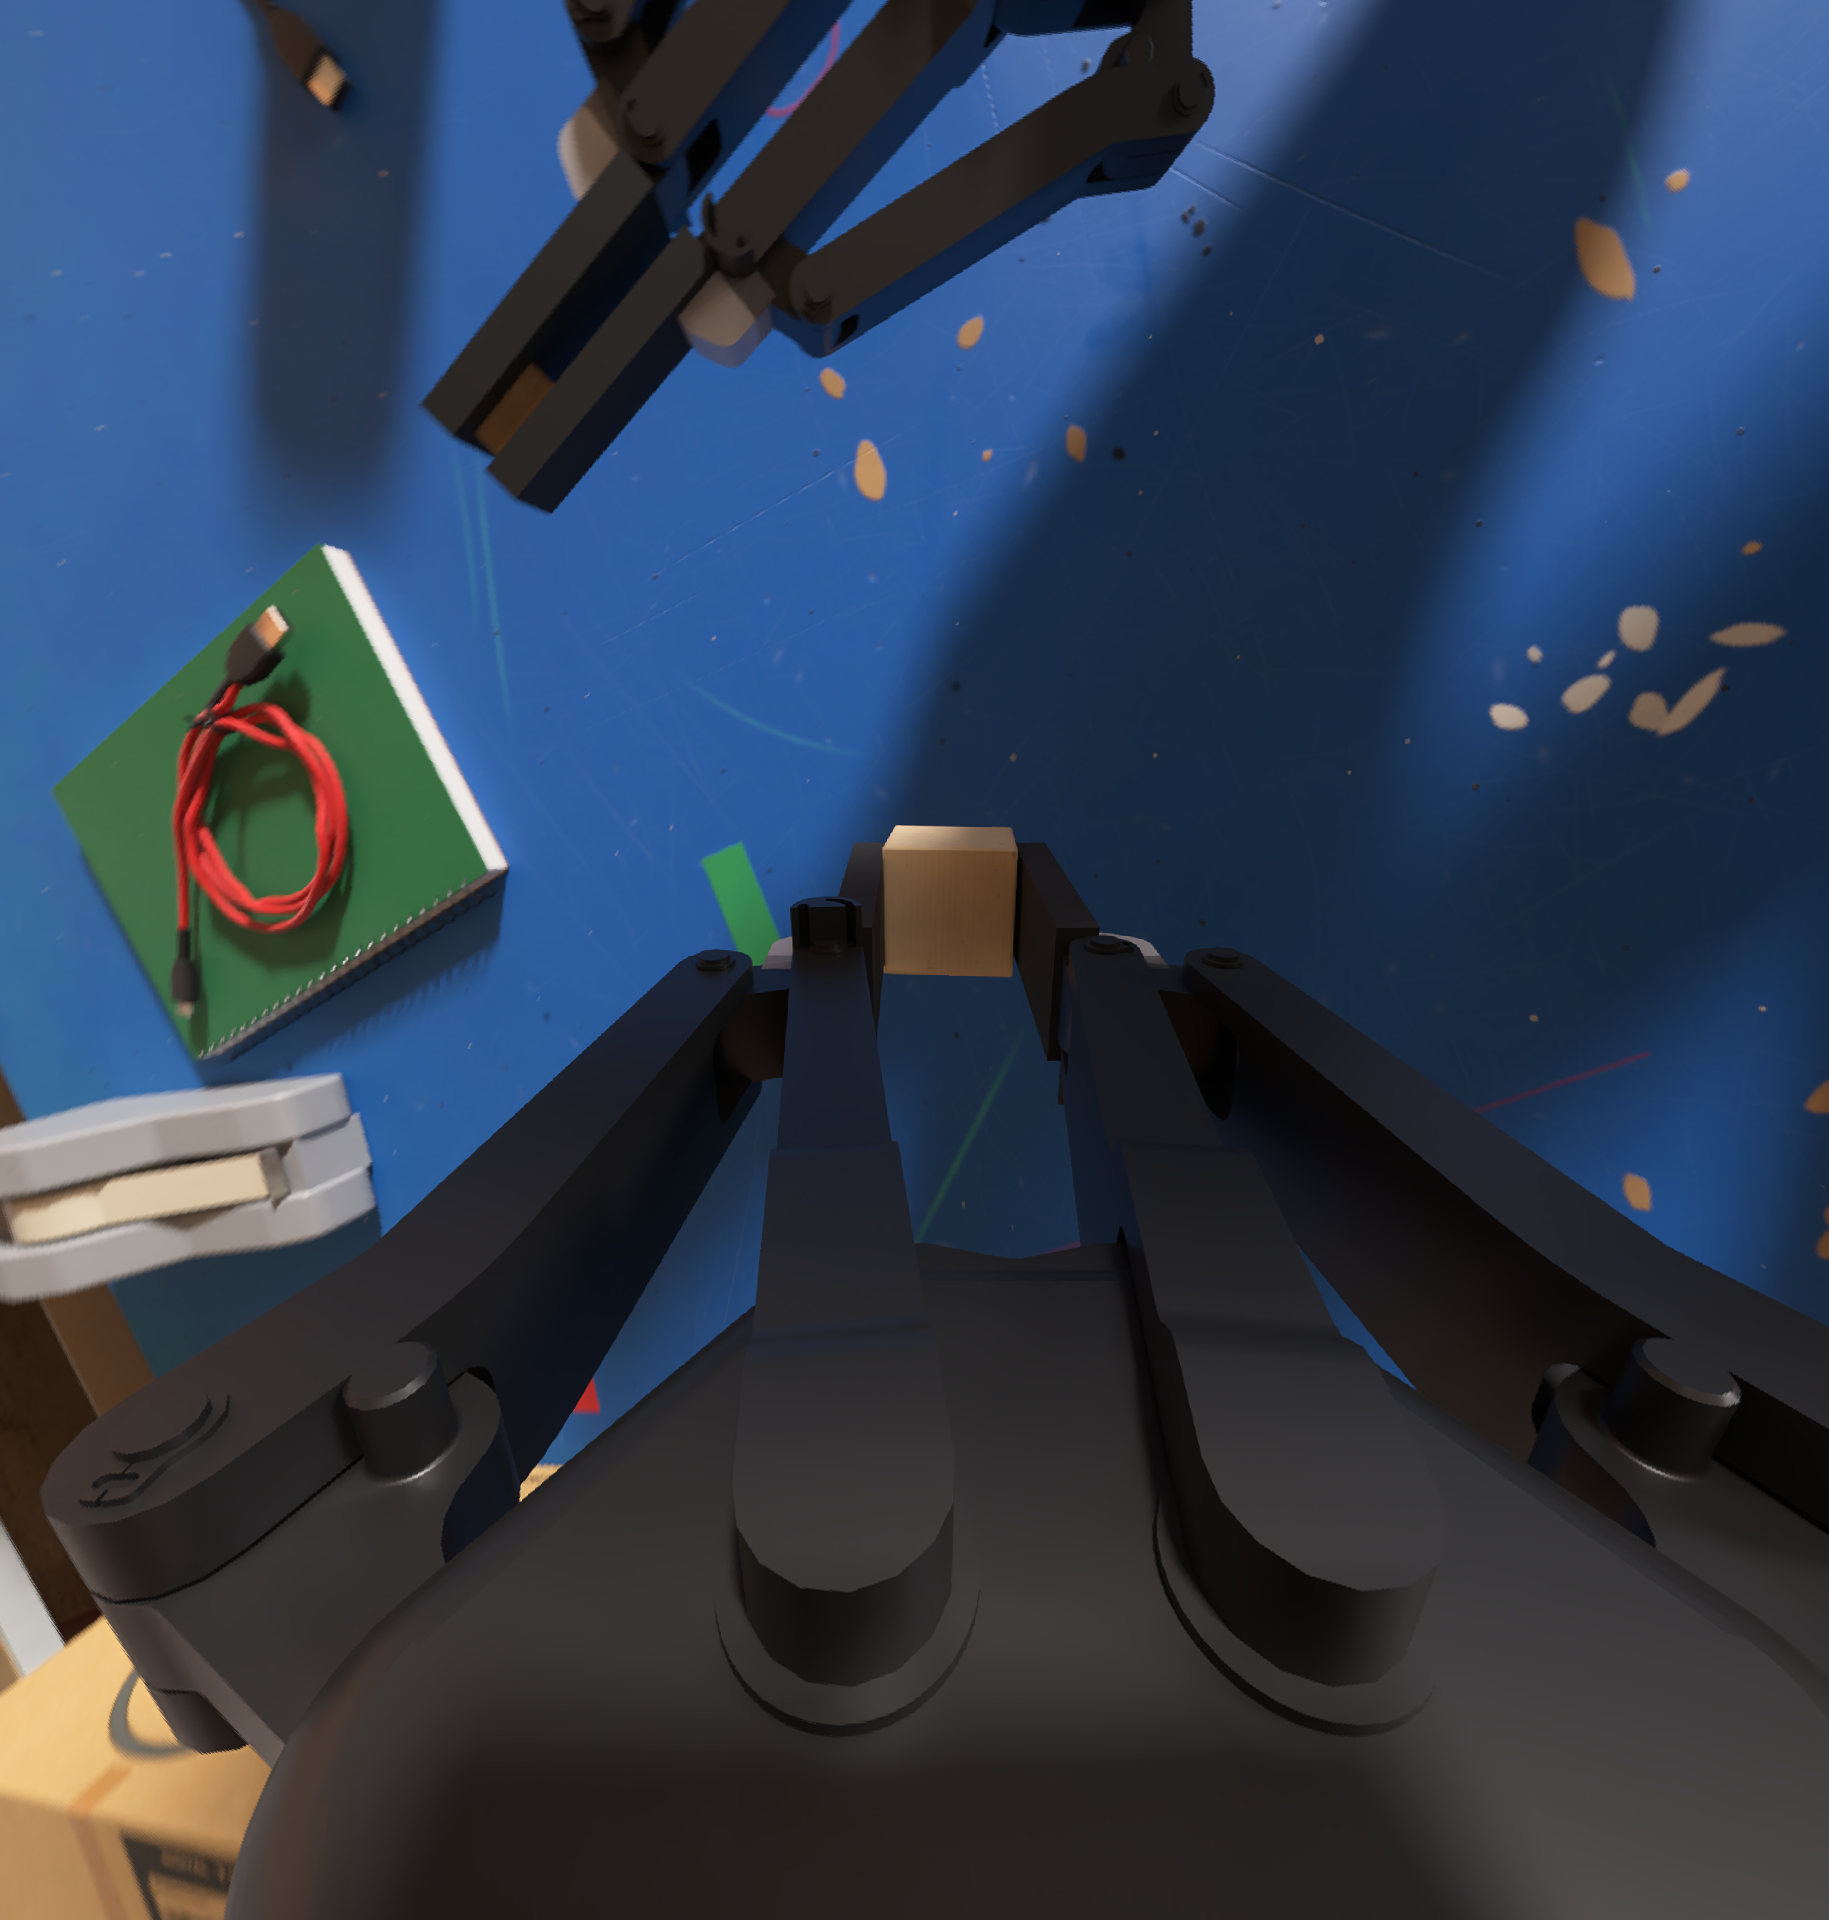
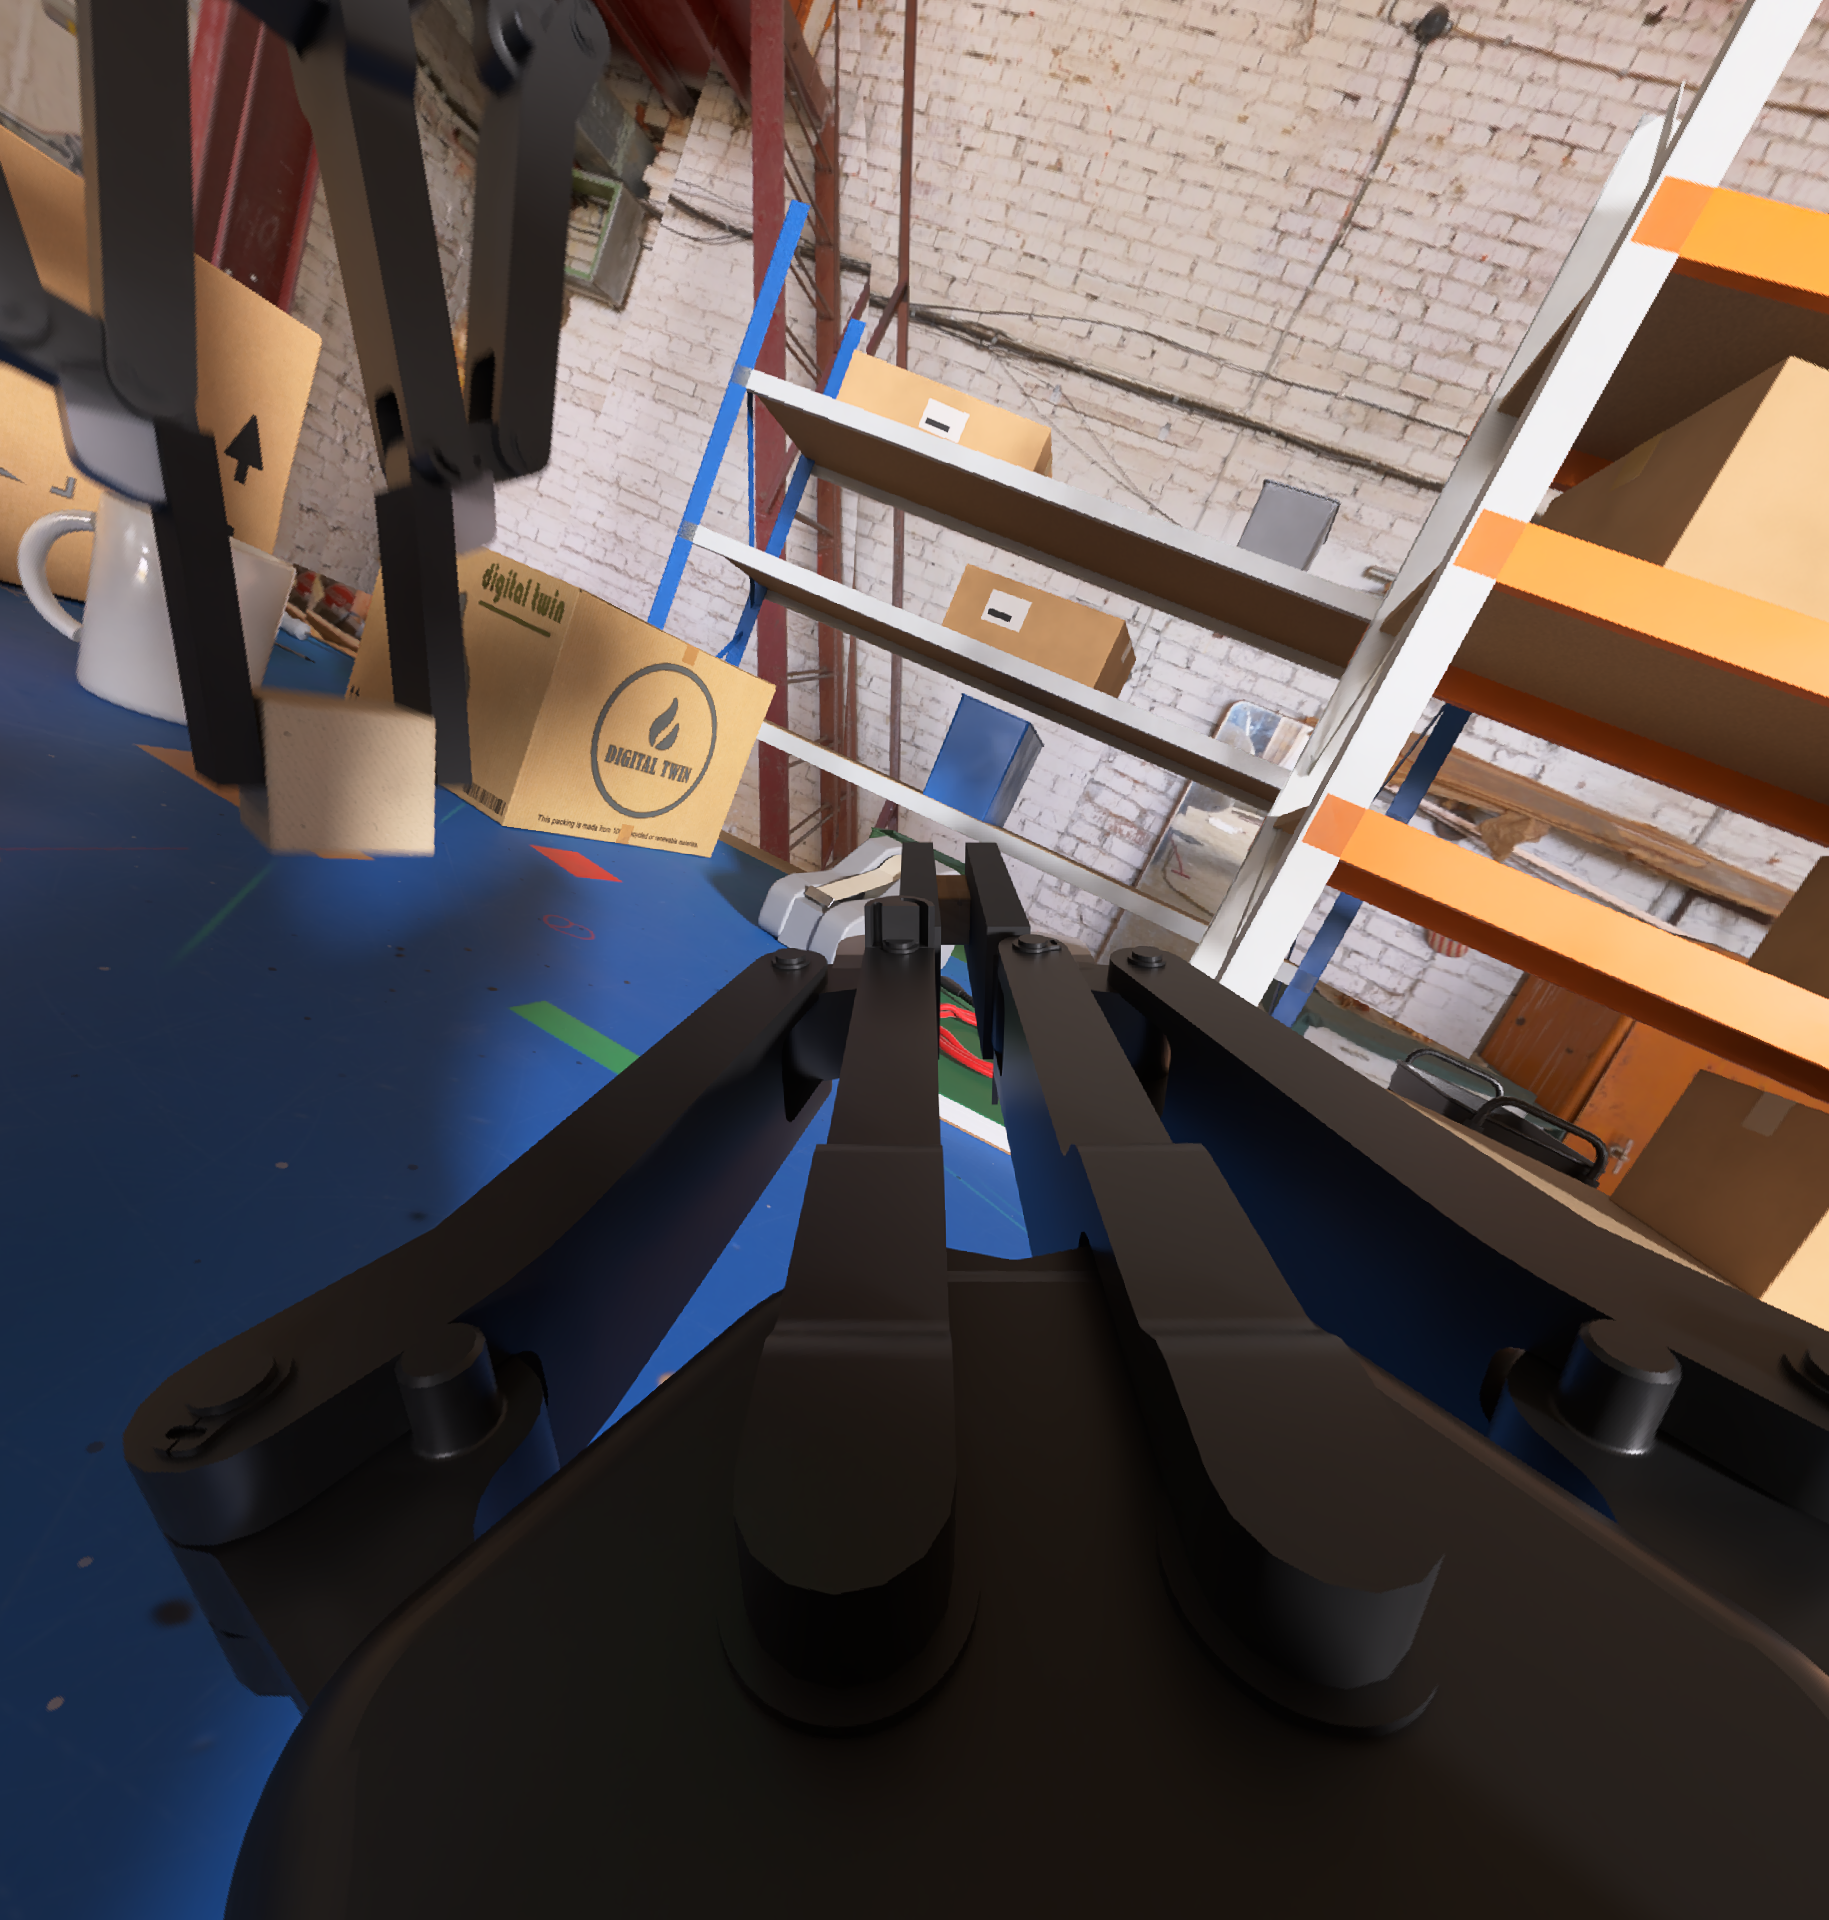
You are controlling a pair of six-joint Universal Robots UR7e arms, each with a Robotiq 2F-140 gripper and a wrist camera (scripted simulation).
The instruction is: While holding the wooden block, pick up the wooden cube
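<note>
In the left wrist view my left gripper [image 1: 948,896] is shut on the light wooden cube [image 1: 946,914], which sits between its fingertips above the blue table [image 1: 1201,623]. In the right wrist view the same cube [image 2: 354,774] hangs in the left gripper [image 2: 333,743] a little above the table, with its shadow below it. My right gripper [image 2: 949,883] has its fingers almost together. The left wrist view shows it [image 1: 505,442] shut on a thin wooden block [image 1: 515,400], held in the air at the top of the frame.
A green notebook [image 1: 390,727] with a coiled red cable [image 1: 255,821] lies left of the cube. A grey clamp-like object [image 1: 162,1174] sits at the table's left edge. A white mug [image 2: 120,613], cardboard boxes [image 2: 619,727] and shelving [image 2: 993,623] stand beyond.
</note>
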